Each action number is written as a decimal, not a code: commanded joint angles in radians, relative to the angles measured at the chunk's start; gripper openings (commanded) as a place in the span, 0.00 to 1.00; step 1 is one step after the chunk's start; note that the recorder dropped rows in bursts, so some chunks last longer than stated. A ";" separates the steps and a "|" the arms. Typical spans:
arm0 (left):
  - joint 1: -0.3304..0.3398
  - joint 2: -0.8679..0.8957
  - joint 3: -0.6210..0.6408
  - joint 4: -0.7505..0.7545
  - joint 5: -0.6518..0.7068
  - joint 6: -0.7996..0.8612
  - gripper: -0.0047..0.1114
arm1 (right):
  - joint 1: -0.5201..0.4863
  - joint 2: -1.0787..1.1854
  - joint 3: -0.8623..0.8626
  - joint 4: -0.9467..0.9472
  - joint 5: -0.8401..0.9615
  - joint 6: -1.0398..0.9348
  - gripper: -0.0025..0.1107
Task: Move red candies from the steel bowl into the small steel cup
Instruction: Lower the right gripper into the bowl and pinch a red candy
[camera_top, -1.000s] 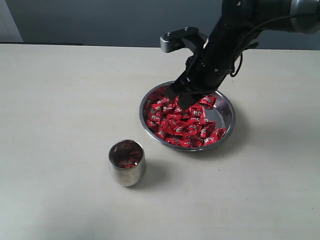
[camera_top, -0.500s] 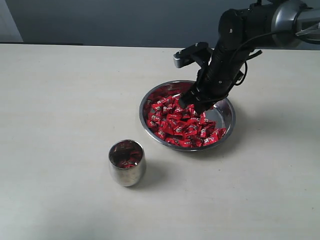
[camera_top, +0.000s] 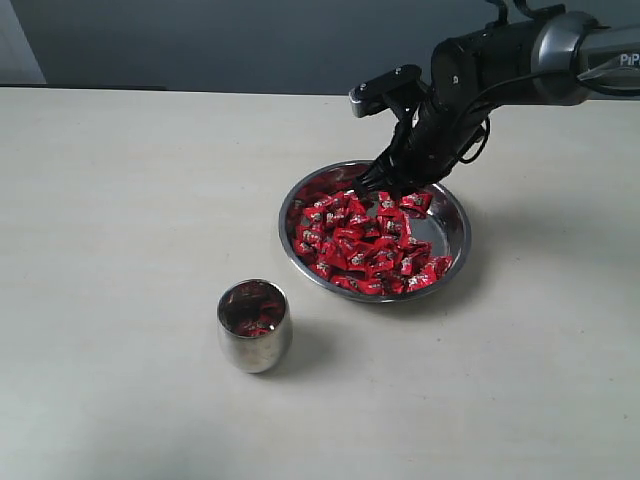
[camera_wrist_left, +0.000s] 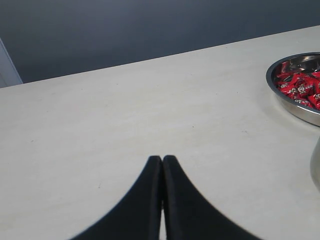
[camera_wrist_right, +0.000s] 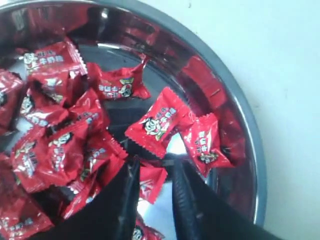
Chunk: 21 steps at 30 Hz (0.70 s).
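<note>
Right gripper (camera_wrist_right: 155, 166) above bowl (camera_top: 446, 228), center-right of frame, part open, no candy held yet. Step: pick under way. Next: close on a candy, then swing to cup (camera_top: 254, 325) lower left, release over mouth. Left gripper (camera_wrist_left: 162, 164) closed, idle.

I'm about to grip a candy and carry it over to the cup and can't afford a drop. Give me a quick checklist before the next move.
1. Candy in the right claw: none held yet, its fingers are still part open: not ok.
2. Only one taken: none taken yet; candies lie close beneath.
3. Right claw clear of the bowl: cannot tell; it hangs over the far side.
4. Cup upright, mouth open, room above what is already inside: ok.
5. Table between bowl and cup, nothing in the way: ok.
6. Left claw shut, off to the side of the bowl: ok.
</note>
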 joint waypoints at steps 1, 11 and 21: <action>-0.007 -0.004 -0.001 -0.001 -0.007 -0.006 0.04 | -0.005 -0.002 -0.004 -0.075 -0.010 0.015 0.24; -0.007 -0.004 -0.001 -0.001 -0.007 -0.006 0.04 | -0.005 0.046 -0.004 -0.112 -0.010 0.015 0.24; -0.007 -0.004 -0.001 -0.001 -0.007 -0.006 0.04 | -0.005 0.069 -0.004 -0.265 -0.035 0.116 0.24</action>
